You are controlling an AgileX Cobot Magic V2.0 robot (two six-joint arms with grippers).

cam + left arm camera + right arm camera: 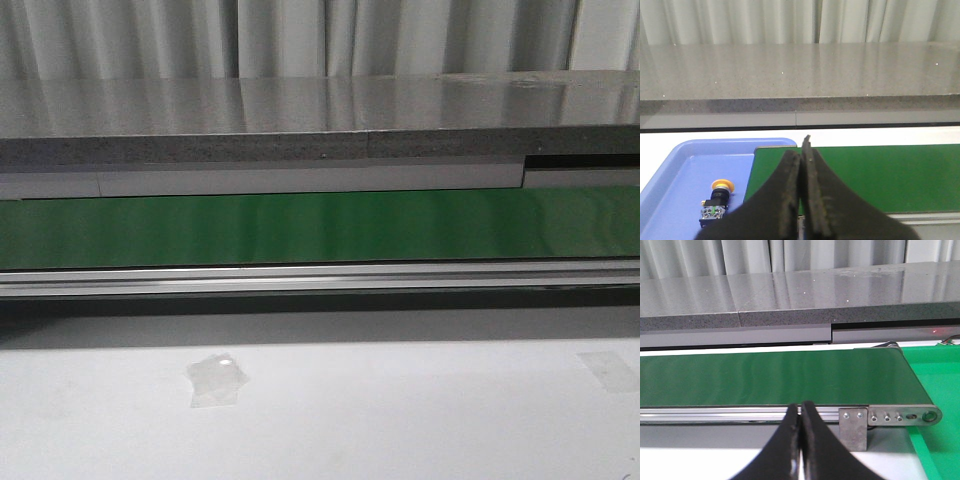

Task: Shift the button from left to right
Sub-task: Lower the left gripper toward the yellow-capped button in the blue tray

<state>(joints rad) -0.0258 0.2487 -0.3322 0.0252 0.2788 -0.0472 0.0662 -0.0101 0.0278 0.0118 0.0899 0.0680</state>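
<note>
In the left wrist view the button (716,201), with a yellow-orange round head and a black body with silvery terminals, lies in a blue tray (670,180) beside the left end of the green belt (880,175). My left gripper (802,152) is shut and empty, raised over the belt's end, to the right of the button. In the right wrist view my right gripper (800,407) is shut and empty, in front of the belt's (770,377) right end. Neither gripper nor the button shows in the front view.
The green conveyor belt (320,228) runs across the front view with an aluminium rail (320,278) along its near side. A grey stone shelf (320,115) lies behind it. A green bin (937,390) stands at the belt's right end. Tape patches (215,380) stick to the white table.
</note>
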